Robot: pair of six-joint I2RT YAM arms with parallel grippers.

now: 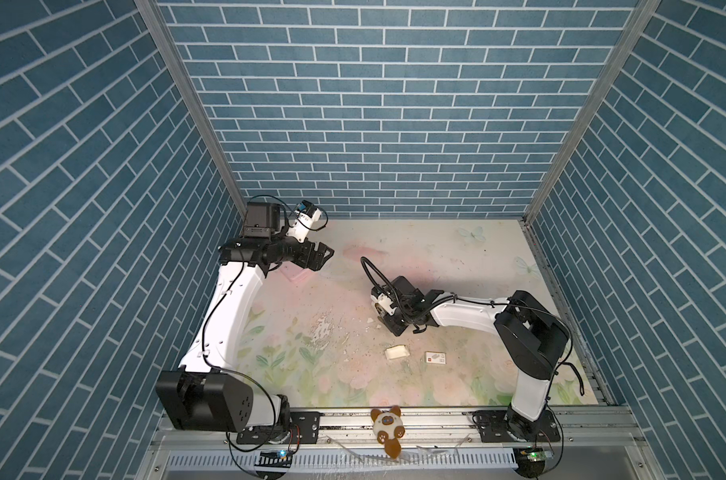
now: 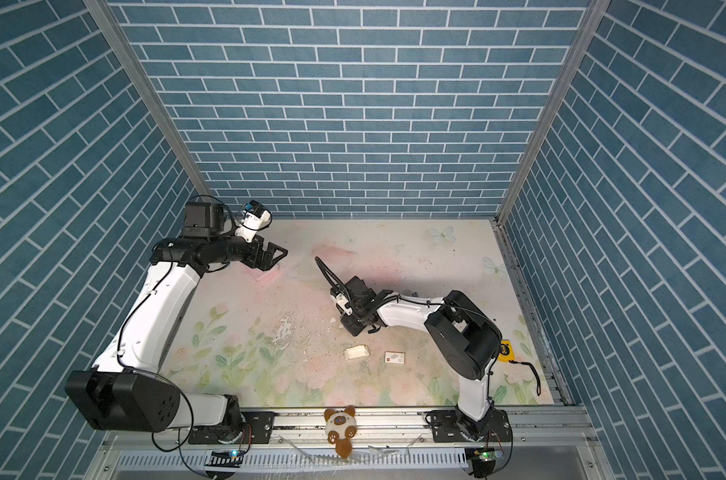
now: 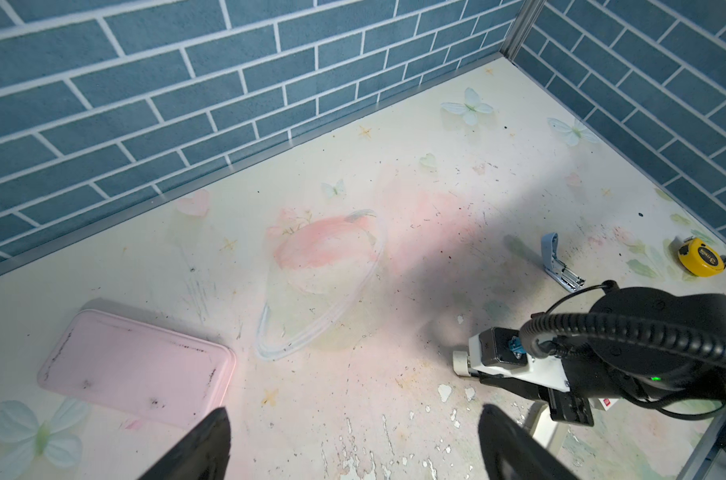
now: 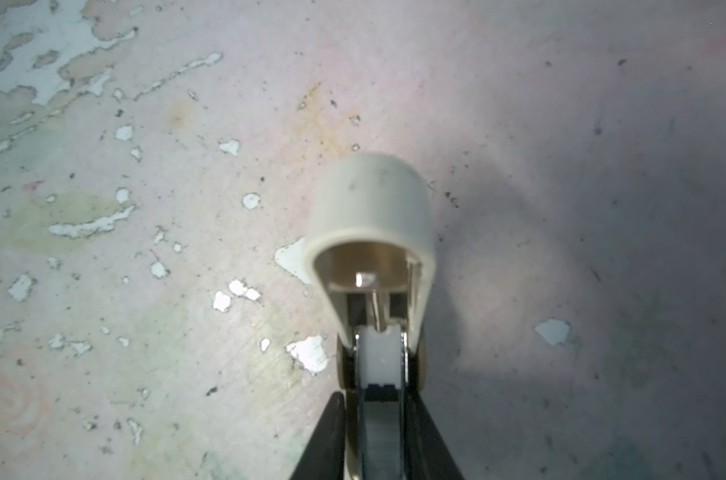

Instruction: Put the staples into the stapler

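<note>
Right hand [image 4: 378,419] first: its black fingers [image 4: 326,440] are clamped on either side of the cream stapler [image 4: 369,208]. It is grasping the stapler by the metal channel, with the lid swung up and open. Down in that channel, between the fingers, sits a white pusher block [image 4: 380,361] with a grey ribbed strip behind it. That strip looks like the staples [image 4: 381,436], though it's too dim to be sure.

In both top views this hand points down, low over the middle of the bench [image 1: 436,257]. Just in front of it lies the little white card tray [image 1: 396,352]. Beside the tray but apart from it is the white sleeve [image 1: 436,358] with its red mark.

Over to the left hand [image 3: 353,453]: released, fingers spread wide, hanging above the back left of the bench near a pink tray [image 3: 137,365].

Beyond the right arm, toward the right wall, a blue stapler [image 3: 557,264] stands open. A yellow tape measure [image 3: 700,258] lies further out.
</note>
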